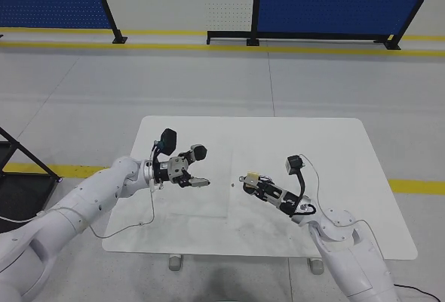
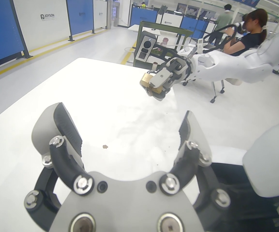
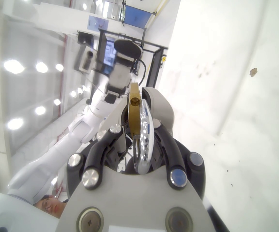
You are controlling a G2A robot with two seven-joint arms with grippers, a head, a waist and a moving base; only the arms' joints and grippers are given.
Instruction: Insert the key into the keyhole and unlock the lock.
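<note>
A brass padlock [image 1: 249, 178] hangs above the middle of the white table [image 1: 298, 143], and my right gripper [image 1: 246, 182] is shut on it. In the right wrist view the padlock [image 3: 134, 114] stands edge-on between the fingers, a round hole in its far end and a shiny shackle [image 3: 144, 131] toward the wrist. My left gripper [image 1: 201, 167] is held open a short way to the left, facing the lock. In the left wrist view its fingers [image 2: 66, 126] are spread wide with nothing between them, and the padlock [image 2: 146, 80] is ahead. I cannot make out a key.
A small brown speck [image 1: 231, 182] lies on the table between the two grippers. A black frame [image 1: 0, 162] stands off the table's left side. Blue partition panels [image 1: 328, 15] line the far floor.
</note>
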